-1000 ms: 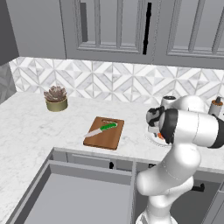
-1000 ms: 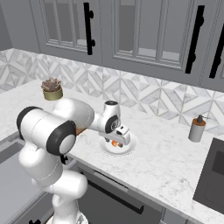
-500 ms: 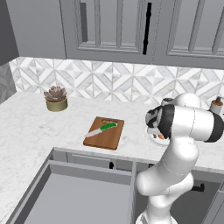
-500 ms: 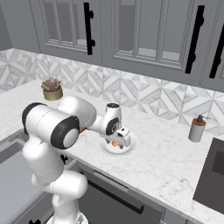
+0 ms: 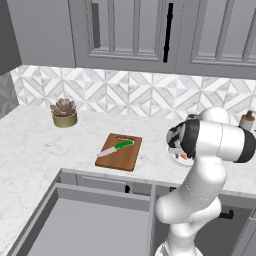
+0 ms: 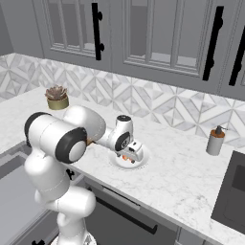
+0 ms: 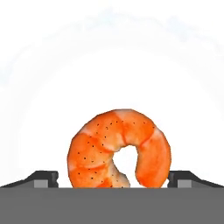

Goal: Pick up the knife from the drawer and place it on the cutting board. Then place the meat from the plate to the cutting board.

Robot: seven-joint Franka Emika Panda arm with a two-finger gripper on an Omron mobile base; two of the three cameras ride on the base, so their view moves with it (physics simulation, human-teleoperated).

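**Knife's parked, shrimp is next**

Left base view: knife [image 5: 116, 148] lies on the cutting board [image 5: 120, 152] beside the open drawer [image 5: 85, 227].

Right base view: gripper [image 6: 131, 155] sits low over the plate [image 6: 140, 164] on the counter.

Hand view: jaws spread wide, straddling the meat [image 7: 119, 148], likely ready to pinch it.

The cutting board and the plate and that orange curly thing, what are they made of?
The cutting board looks like wood: reddish-brown, matte, with a darker edge. The plate looks like glazed ceramic or maybe plastic: plain smooth white; I can't tell which. The meat looks like cooked shrimp: soft, curled, orange with tiny dark specks, sitting between the claw fingertips.
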